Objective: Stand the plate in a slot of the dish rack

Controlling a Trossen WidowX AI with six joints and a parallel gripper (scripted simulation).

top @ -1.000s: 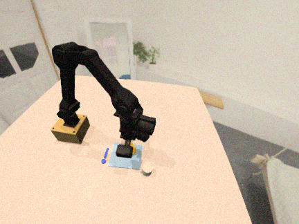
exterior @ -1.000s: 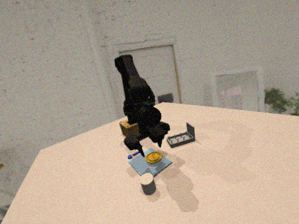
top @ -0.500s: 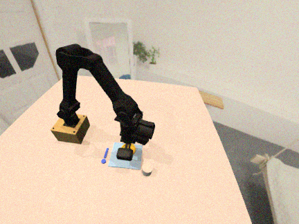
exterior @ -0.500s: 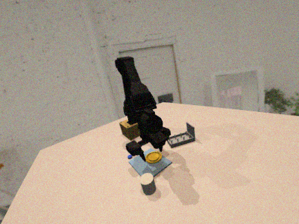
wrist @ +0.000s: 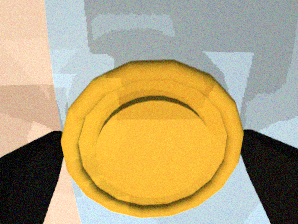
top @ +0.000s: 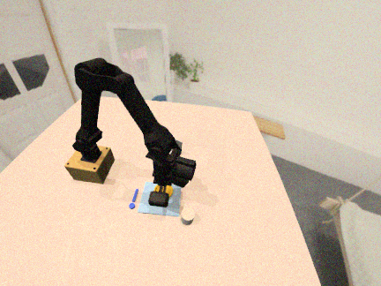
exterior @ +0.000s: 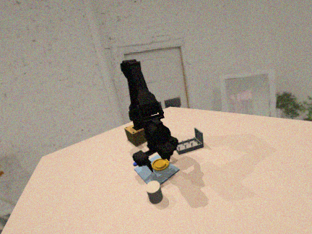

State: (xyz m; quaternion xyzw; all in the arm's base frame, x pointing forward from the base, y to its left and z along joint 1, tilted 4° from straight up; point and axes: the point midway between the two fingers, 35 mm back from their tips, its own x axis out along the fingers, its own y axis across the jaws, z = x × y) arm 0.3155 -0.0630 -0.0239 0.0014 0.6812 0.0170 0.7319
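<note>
Wrist view: plate (wrist: 152, 139) flat, apparently between open gripper (wrist: 152, 183) fingers.

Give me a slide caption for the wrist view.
Open gripper poised over the yellow plate on its light blue mat, one finger on each side.

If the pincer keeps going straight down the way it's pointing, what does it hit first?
Most likely the yellow plate, lying flat on the light blue mat, directly under the open pincer; how close it is remains unclear.
</note>
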